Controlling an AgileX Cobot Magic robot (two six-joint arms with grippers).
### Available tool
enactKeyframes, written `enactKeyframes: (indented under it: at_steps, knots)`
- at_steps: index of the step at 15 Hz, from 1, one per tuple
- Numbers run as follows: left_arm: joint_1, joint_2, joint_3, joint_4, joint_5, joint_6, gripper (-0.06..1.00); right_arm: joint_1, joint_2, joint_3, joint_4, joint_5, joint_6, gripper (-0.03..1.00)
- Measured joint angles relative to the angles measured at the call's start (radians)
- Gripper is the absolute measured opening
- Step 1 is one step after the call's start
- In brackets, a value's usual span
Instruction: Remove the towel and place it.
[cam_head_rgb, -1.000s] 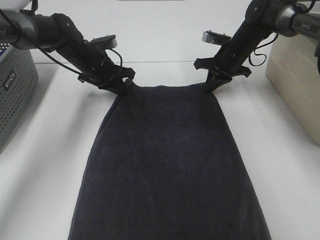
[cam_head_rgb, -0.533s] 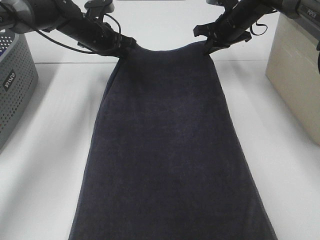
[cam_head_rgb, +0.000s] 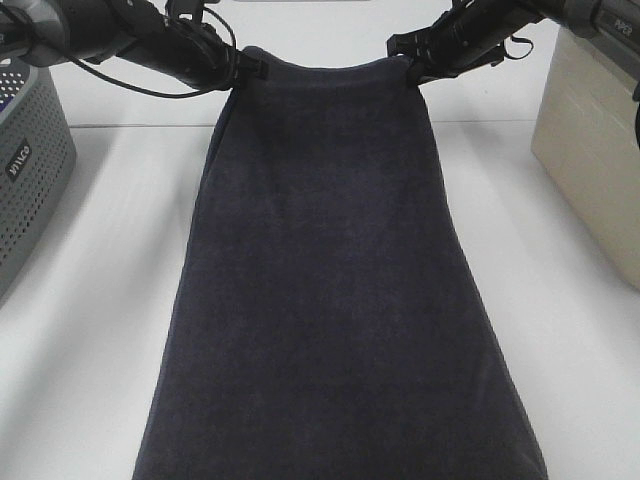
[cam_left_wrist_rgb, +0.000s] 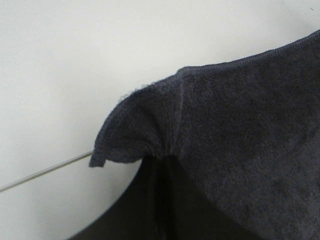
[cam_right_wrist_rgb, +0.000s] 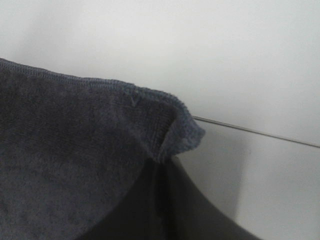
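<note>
- The left claw (cam_head_rgb: 252, 70), at the upper left of the frame, is pinching 1 top corner of the towel (cam_head_rgb: 335, 300).
- The right claw (cam_head_rgb: 412, 66), at the upper right, pinches the other corner.
- The towel hangs between them, down the middle over the white table (cam_head_rgb: 90, 300).
- A grey basket (cam_head_rgb: 30, 170) stands at the left edge.

So the towel (cam_head_rgb: 330, 300) runs right down the middle of the counter (cam_head_rgb: 90, 300), its far edge strung up between the two arms and the rest spreading toward the camera and off the near edge of the shot. Left gripper (cam_head_rgb: 248, 70) has the far-left corner pinched between its jaws, right gripper (cam_head_rgb: 412, 68) has the far-right one, both up at the back by the wall. A perforated basket (cam_head_rgb: 30, 170) sits on the counter off to the left, well apart from the towel. A box (cam_head_rgb: 590, 170) stands over on the right, also apart from it.
</note>
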Motion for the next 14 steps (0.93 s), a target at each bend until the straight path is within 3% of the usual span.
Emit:
enactKeyframes:
  at_steps: [14]
  knots:
    - [-0.001,0.022,-0.002,0.0,-0.143,0.021,0.01,0.0,0.04,0.0,0.02,-0.104,0.0,0.02]
